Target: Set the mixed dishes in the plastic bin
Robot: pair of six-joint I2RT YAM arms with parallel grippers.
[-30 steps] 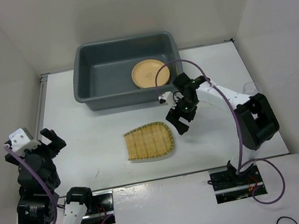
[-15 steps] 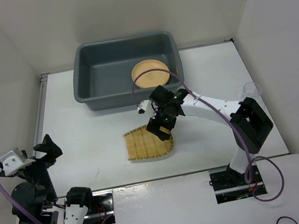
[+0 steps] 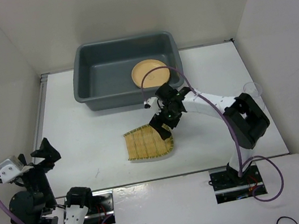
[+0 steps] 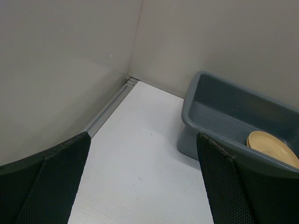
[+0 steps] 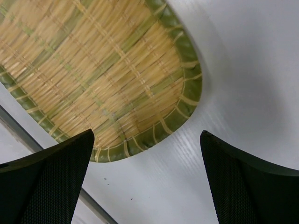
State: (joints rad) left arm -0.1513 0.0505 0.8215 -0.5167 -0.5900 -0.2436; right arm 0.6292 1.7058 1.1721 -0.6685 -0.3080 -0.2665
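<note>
At the far left, near the front edge of the white desk (image 3: 83,129), the left fingers (image 3: 47,150) hang raised and spread wide with nothing between them. In the left wrist view these fingers (image 4: 46,186) frame bare desk and the left end of the dark grey plastic bin (image 4: 224,109).

The bin (image 3: 86,71) stands at the back of the desk, towards the middle. One round yellow-tan plate (image 3: 150,72) lies flat inside it, at its right end.

In front of the bin, well apart from it, the woven bamboo tray (image 3: 142,145) lies flat on the desk, its rounded end pointing right. The right fingers (image 3: 163,128) are over that rounded end, released and holding nothing. Whether they touch the weave cannot be told. From the right wrist, the two fingers (image 5: 46,186) stand far apart, with the tray's green-bound rim (image 5: 182,112) curving between them.

At the far right, by the wall, a small clear plastic cup (image 3: 252,89) stands upright on the desk.
</note>
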